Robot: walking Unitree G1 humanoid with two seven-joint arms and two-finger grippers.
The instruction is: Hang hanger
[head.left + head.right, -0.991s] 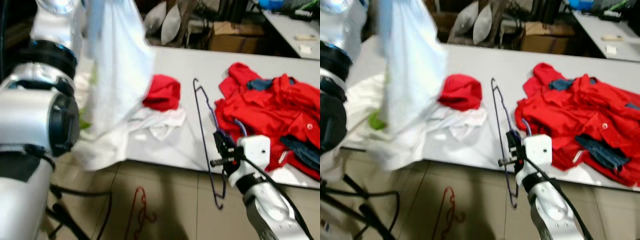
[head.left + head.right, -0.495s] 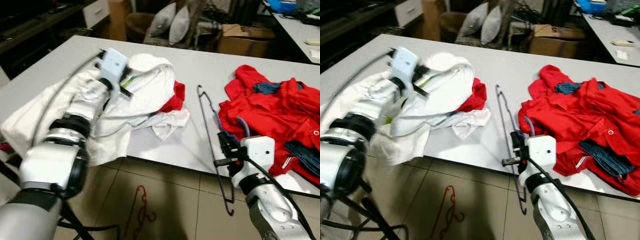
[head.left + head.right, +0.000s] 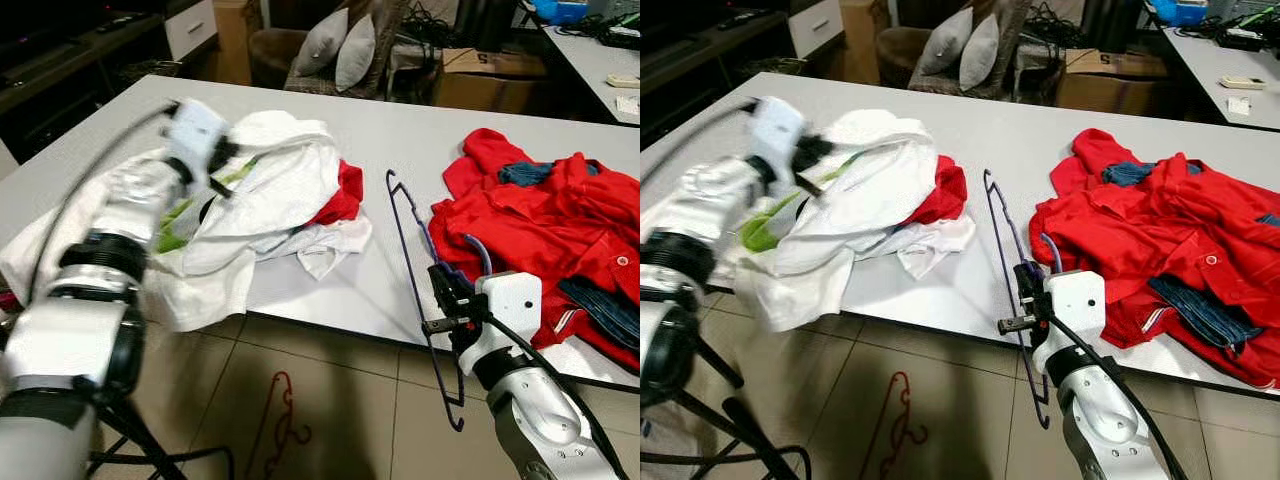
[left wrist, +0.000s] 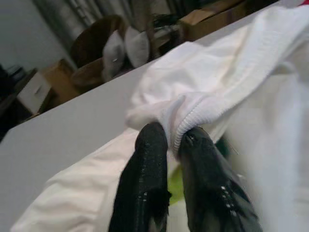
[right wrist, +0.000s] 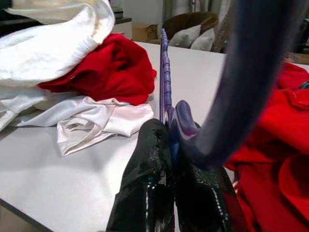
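Meanwhile right gripper (image 5: 169,145) clamps purple hanger (image 3: 415,290), left gripper (image 4: 175,140) pinches white garment (image 3: 270,195)

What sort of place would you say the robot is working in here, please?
Probably a lived-in workroom or lab used for laundry sorting: a long grey table heaped with red clothes and white garments, cardboard boxes and a cushioned chair behind.
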